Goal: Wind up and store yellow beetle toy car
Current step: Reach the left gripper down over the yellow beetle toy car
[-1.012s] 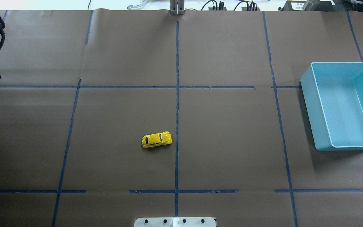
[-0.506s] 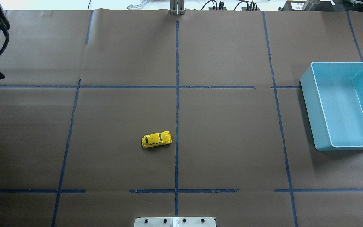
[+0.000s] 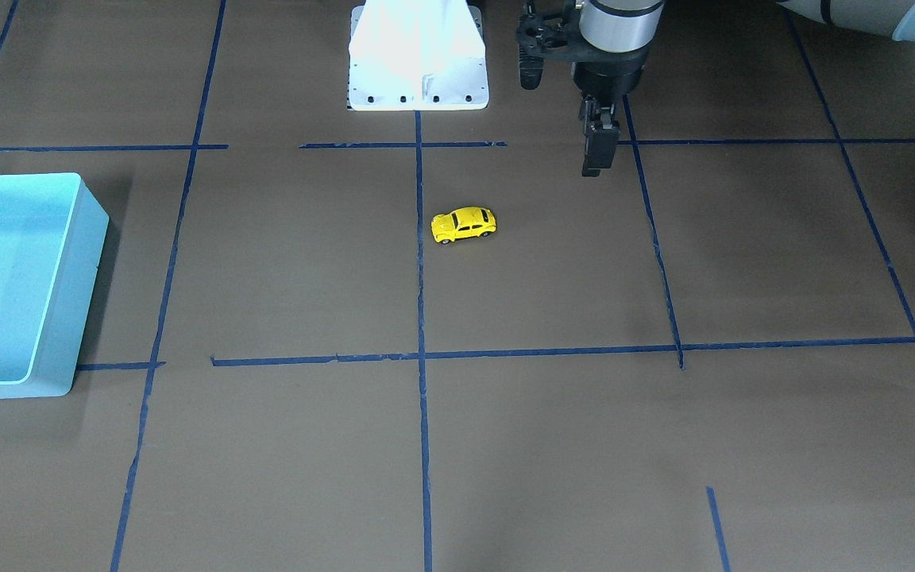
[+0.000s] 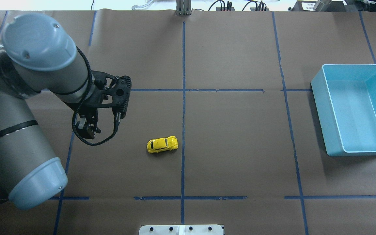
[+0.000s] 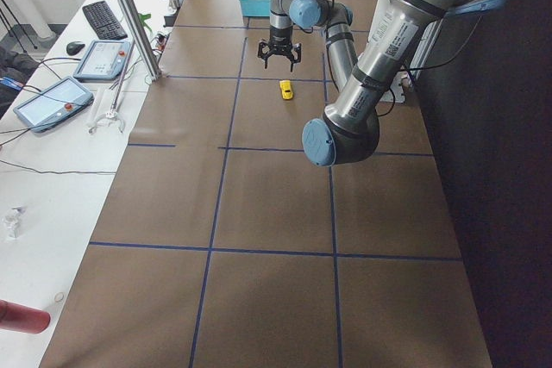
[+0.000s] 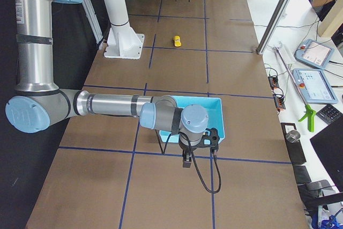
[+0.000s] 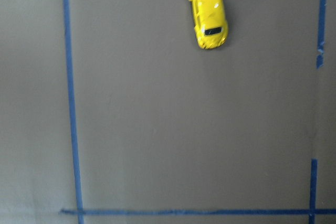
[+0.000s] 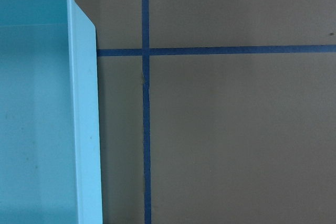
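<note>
The yellow beetle toy car [image 4: 162, 144] stands on its wheels on the brown table, just left of the centre tape line. It also shows in the front view [image 3: 464, 225] and at the top of the left wrist view [image 7: 208, 10]. My left gripper [image 4: 88, 130] hangs above the table to the left of the car, apart from it, open and empty; it also shows in the front view [image 3: 596, 163]. The turquoise bin [image 4: 321, 111] sits at the far right and looks empty. My right gripper [image 6: 185, 160] hovers beside the bin's corner [image 8: 84, 119]; it is open.
Blue tape lines divide the brown paper table into squares. The white robot base plate [image 3: 418, 56] sits at the near middle edge [image 4: 181, 230]. A side table with tablets [image 5: 52, 101] and cables runs along the far edge.
My left arm has swung in from the far left edge to the space just left of the car. The car and the bin have not moved.
</note>
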You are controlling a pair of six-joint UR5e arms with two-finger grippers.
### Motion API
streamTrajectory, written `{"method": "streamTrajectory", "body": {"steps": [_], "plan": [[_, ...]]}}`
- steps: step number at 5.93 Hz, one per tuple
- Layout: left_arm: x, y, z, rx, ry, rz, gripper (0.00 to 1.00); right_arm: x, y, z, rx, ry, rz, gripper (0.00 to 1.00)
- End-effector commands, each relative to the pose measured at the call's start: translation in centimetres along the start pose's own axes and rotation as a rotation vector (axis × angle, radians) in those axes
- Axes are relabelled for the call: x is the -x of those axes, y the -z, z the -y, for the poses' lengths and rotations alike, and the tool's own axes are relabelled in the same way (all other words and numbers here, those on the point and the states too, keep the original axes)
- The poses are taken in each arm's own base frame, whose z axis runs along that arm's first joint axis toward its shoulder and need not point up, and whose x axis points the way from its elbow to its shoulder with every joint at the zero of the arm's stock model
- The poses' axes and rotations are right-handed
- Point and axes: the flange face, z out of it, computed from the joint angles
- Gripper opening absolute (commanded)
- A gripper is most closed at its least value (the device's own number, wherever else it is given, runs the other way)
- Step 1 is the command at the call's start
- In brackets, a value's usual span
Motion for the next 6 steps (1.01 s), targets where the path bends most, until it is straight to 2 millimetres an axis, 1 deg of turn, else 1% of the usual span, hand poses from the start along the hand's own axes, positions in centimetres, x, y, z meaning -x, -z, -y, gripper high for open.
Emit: {"method": "streamTrajectory", "body": {"steps": [1,2,3,4,5,6], "plan": [[1.6,-4.7,3.2,-0.062,0.030,0.012,1.00,0.0,0.0,0.0,0.000,-0.001,-0.001,1.00],[1.5,-6.9,4.6,-0.078,0.122,-0.001,1.00,0.0,0.0,0.0,0.000,-0.001,-0.001,1.00],[2.4,-8.9,5.6,-0.085,0.141,-0.005,1.00,0.0,0.0,0.0,-0.001,-0.004,0.001,1.00],[2.7,-10.9,7.9,-0.103,0.187,-0.016,1.00,0.0,0.0,0.0,0.000,-0.004,-0.001,1.00],[2.9,-11.0,9.8,-0.111,0.202,-0.024,1.00,0.0,0.0,0.0,0.000,-0.004,0.001,1.00],[1.1,-12.1,11.8,-0.110,0.202,-0.053,1.00,0.0,0.0,0.0,0.000,-0.004,0.001,1.00]]}}
